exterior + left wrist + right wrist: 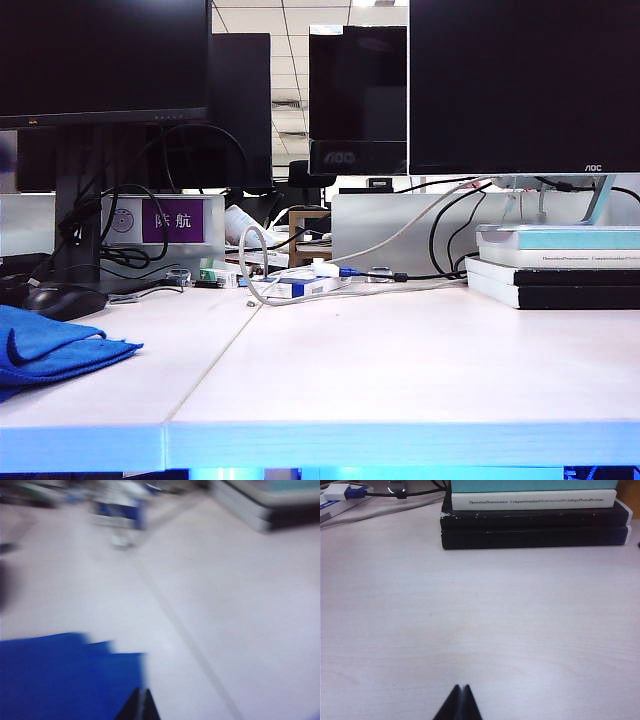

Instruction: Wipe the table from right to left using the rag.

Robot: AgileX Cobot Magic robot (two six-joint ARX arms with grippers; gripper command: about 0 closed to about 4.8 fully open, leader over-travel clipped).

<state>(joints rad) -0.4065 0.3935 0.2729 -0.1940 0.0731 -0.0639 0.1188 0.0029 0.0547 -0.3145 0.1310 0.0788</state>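
The bright blue rag [50, 350] lies in folds on the far left of the white table [400, 360]; neither arm shows in the exterior view. The left wrist view is blurred. In it the rag [65, 680] fills the near corner, and my left gripper [139, 692] is shut, its tips over the rag's edge with nothing visibly between them. The table's seam [175, 625] runs diagonally past the gripper. My right gripper [460, 687] is shut and empty over bare table [470, 610].
A stack of books [555, 265] sits at the back right, straight ahead of the right gripper [535, 527]. A black mouse [65, 298] lies behind the rag. Cables and a white adapter [300, 285] clutter the back middle, below the monitors [520, 80].
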